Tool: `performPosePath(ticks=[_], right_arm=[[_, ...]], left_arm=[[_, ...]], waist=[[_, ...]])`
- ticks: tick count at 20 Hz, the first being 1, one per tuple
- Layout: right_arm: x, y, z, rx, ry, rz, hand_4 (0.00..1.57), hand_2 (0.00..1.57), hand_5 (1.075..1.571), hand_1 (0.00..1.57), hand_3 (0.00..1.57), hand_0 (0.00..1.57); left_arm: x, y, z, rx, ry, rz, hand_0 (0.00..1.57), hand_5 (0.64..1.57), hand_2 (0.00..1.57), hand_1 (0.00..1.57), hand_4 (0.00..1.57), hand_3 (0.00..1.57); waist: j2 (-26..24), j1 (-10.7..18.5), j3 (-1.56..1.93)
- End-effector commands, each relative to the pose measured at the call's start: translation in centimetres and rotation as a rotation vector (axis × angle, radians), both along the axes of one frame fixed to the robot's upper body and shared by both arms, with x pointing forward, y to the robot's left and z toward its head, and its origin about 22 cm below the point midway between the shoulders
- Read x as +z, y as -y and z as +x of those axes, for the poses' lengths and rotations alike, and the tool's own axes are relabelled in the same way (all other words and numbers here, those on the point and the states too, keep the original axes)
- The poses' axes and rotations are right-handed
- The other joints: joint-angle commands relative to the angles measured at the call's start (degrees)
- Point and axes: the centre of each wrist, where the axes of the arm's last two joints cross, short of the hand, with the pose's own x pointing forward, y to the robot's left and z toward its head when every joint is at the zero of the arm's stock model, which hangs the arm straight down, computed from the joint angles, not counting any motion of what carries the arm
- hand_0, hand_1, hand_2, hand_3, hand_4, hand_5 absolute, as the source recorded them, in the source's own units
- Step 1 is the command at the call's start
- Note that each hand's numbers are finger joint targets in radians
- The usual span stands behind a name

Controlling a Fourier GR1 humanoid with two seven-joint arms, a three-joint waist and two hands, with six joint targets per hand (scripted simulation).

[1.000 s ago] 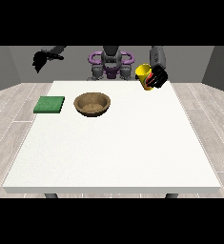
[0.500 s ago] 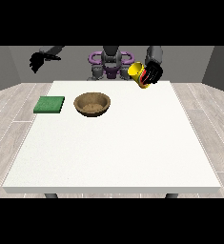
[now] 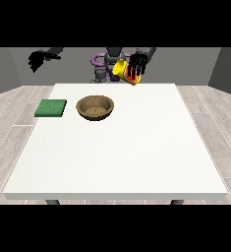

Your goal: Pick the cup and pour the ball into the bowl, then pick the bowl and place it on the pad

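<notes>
A yellow cup point(image 3: 123, 70) with a red band hangs in the air above the table's far edge, tilted with its mouth towards the view's left. The hand at the view's right point(image 3: 137, 66) has its fingers curled round it. No ball shows. A brown wooden bowl point(image 3: 95, 107) sits on the white table point(image 3: 136, 147), left of centre and below and to the left of the cup. A flat green pad point(image 3: 51, 108) lies left of the bowl. The hand at the view's left point(image 3: 38, 59) is raised in the air, off the table, with fingers hanging relaxed and nothing in it.
The robot's torso point(image 3: 104, 63) stands behind the table's far edge. Grey plank floor surrounds the table on all sides.
The hand at the view's right has carried the cup up and to the left, towards the bowl, and tilted it further. The other hand has drifted slightly left.
</notes>
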Motion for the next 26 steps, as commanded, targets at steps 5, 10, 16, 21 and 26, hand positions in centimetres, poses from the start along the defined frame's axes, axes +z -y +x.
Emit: performPosePath(ticks=[5,10,16,21,26], right_arm=[[0.0,0.5,0.6,0.008,0.028,0.014,0.00,0.00,1.571,0.00,0.00,0.00],[-0.3,0.4,1.0,0.017,0.014,0.027,0.00,0.00,1.570,0.00,0.00,0.00],[-0.8,1.6,-0.4,-0.001,-0.022,0.017,0.00,0.00,1.571,0.00,0.00,0.00],[-1.0,0.8,0.3,-0.029,-0.037,0.022,0.00,0.00,1.571,0.00,0.00,0.00],[-1.7,-0.6,0.5,-0.085,-0.123,0.049,0.22,0.00,1.565,0.00,0.00,0.00]], left_arm=[[-1.6,9.4,-2.0,-0.154,0.019,0.445,1.48,1.098,1.57,1.48,1.57,1.57],[-1.4,10.9,-2.1,-0.203,0.087,0.811,1.53,1.164,1.57,1.53,1.56,1.57],[-2.4,11.0,-2.6,-0.233,0.051,1.058,1.46,1.178,1.57,1.46,1.51,1.57],[-2.0,14.0,-3.9,-0.264,0.089,1.057,1.45,1.134,1.57,1.45,1.53,1.57],[0.6,11.5,-2.5,-0.141,0.031,0.415,1.50,1.092,1.57,1.50,1.57,1.57]], waist=[[1.43,-1.38,0.02],[1.02,-0.91,0.04],[-2.33,-0.38,-0.09],[-0.85,2.42,-0.13],[-2.32,7.50,-0.60]])
